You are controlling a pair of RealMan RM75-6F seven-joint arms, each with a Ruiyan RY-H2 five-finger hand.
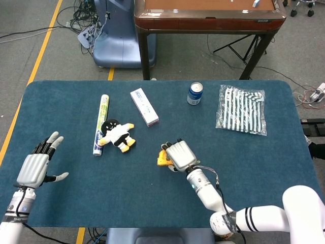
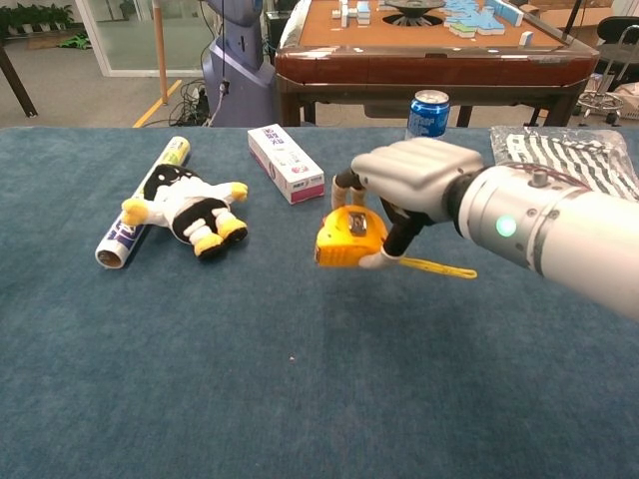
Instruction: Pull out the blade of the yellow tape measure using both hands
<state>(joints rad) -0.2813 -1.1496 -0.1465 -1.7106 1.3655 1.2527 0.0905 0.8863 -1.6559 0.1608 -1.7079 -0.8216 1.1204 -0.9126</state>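
Note:
My right hand grips the yellow tape measure from above and holds it lifted off the blue table. A short length of yellow wrist strap sticks out to the right below the hand. My left hand hovers open with its fingers spread near the table's front left edge, far from the tape measure; only the head view shows it.
A penguin plush and a rolled tube lie at the left. A white box and a blue can stand behind the hand. A striped bag lies at the back right.

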